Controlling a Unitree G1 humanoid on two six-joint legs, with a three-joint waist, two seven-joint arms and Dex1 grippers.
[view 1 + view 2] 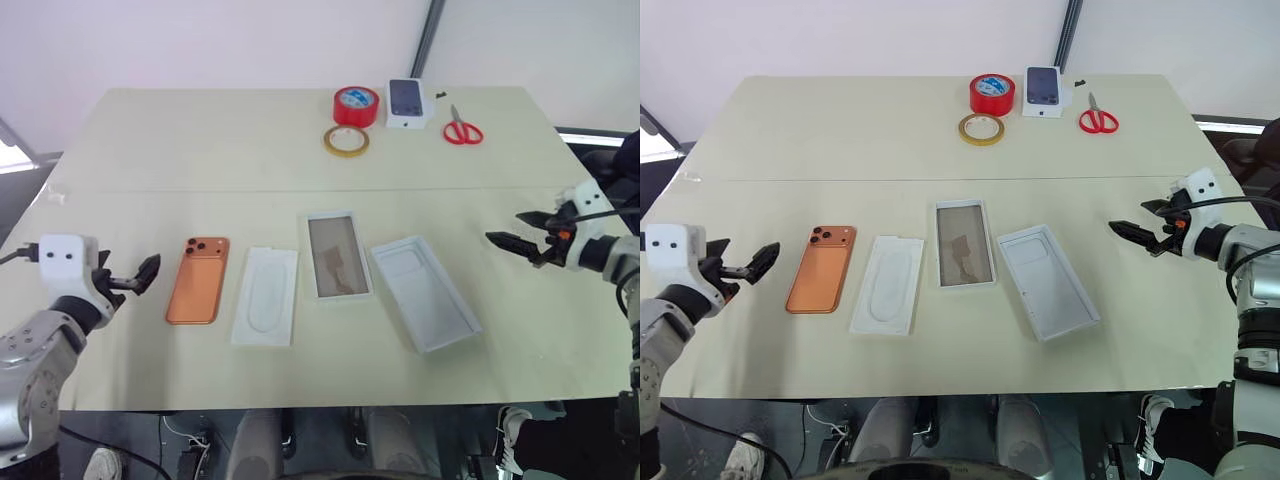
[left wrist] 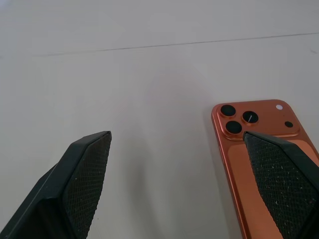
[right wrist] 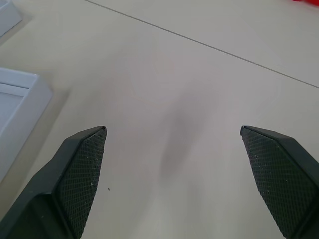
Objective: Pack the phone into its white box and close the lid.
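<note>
Plainly, left hand (image 1: 140,275) spread wide, empty, just beside the phone (image 1: 198,279), right hand (image 1: 520,238) spread wide, empty, above bare surface (image 1: 200,140).

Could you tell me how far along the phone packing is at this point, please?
Nothing looks done yet. The phone lies camera-side up on the table, outside the white box, with a moulded insert between them. The lid lies open-side up beside the box. Left gripper and right gripper are open and empty. Placing the phone and closing the lid remain.

Metallic-orange phone (image 1: 198,279), matt table (image 1: 200,150)
</note>
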